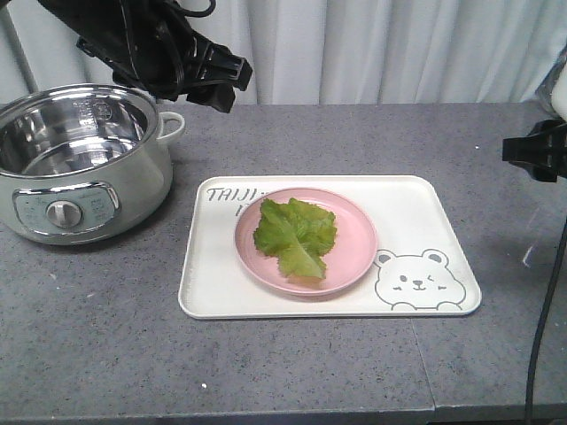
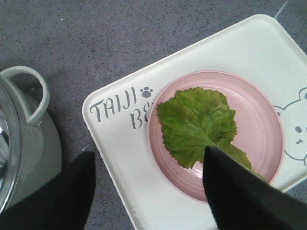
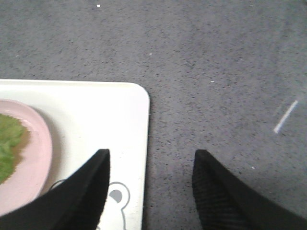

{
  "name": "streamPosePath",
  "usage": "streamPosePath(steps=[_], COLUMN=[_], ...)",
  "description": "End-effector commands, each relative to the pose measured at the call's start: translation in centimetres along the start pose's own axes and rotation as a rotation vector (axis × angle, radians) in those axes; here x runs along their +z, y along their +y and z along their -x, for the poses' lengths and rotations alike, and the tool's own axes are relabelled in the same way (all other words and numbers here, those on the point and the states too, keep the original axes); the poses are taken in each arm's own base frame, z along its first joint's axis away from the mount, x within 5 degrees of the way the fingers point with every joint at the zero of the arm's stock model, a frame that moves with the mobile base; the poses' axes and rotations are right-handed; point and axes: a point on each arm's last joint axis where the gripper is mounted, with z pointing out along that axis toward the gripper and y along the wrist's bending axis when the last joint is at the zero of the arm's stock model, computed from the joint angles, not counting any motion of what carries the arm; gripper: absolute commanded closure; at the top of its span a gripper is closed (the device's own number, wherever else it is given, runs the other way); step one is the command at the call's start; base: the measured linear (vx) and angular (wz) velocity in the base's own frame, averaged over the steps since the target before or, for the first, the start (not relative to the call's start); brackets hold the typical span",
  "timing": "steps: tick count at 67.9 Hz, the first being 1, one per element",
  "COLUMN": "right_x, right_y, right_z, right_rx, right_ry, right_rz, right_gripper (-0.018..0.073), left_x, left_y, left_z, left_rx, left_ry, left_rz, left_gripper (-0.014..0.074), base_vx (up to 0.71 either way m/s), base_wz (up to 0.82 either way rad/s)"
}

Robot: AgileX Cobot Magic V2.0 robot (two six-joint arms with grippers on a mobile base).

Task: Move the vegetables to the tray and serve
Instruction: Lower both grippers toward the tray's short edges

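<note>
One lettuce leaf (image 1: pixel 295 235), one pink plate (image 1: pixel 359 241), one tray (image 1: pixel 425 217).

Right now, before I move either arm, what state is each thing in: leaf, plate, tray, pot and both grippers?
Lettuce leaf: lying flat on the pink plate, not gripped.
Pink plate: upright on the tray, holding the leaf.
Tray: flat on the table, carrying the plate.
Pot: uncovered, no food visible inside.
Left gripper: open, empty.
Right gripper: open, empty, over the tray's edge.
</note>
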Motion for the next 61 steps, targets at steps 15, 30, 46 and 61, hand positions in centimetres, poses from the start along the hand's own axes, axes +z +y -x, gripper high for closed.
streamPosePath(steps=[15,30,46,61], right_x=[-1.6,-0.7,1.5,3.1], right_y=[0.4,0.4,0.2,0.1], right_z=[1.6,0.9,0.3,-0.3], right_rx=[-0.049,-0.043,-0.032,-0.009], right_ry=[-0.122,-0.044,0.032,0.085], right_rz=[0.024,0.043,0.052,0.067], right_gripper=[0.0071,0.0087,0.0087,0.0087], left_x=[-2.8,-2.8,-2.8,-2.5], left_y=[-0.1,-0.2,-0.2,-0.2], left_z=[0.4,0.4,0.4,0.3], left_rx=[-0.007,-0.008,-0.01,-0.007], left_ry=[-0.088,-0.088,-0.087,-0.078], left_rz=[-0.014,-0.016,-0.022,-0.014], left_gripper=[0.0136,0.0136,0.0136,0.0136], base_vx=[0.0,0.0,0.0,0.0], base_wz=[0.0,0.0,0.0,0.0])
